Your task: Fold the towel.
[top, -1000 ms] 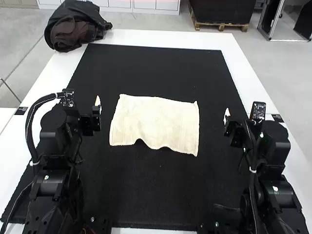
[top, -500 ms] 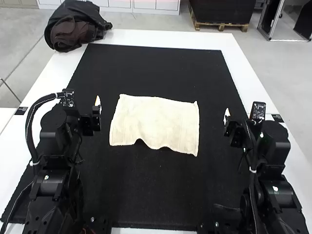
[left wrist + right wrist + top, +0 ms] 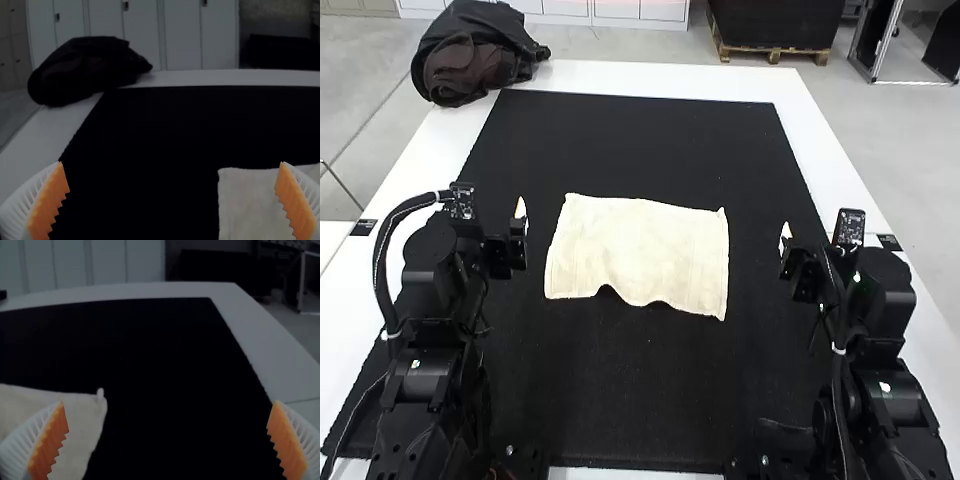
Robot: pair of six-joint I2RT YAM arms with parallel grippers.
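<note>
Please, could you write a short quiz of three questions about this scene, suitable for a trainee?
1. True or false: the towel lies spread on the black mat.
2. What lies at the table's far left corner?
a) a cup
b) a dark bundle
c) a cardboard box
3. Fill in one word: the left gripper and the right gripper are both ____, with their fingers wide apart.

Key: 1. true; 2. b; 3. open

Free mat (image 3: pixel 640 140) around towel (image 3: pixel 640 250), bag (image 3: pixel 470 62) far left
</note>
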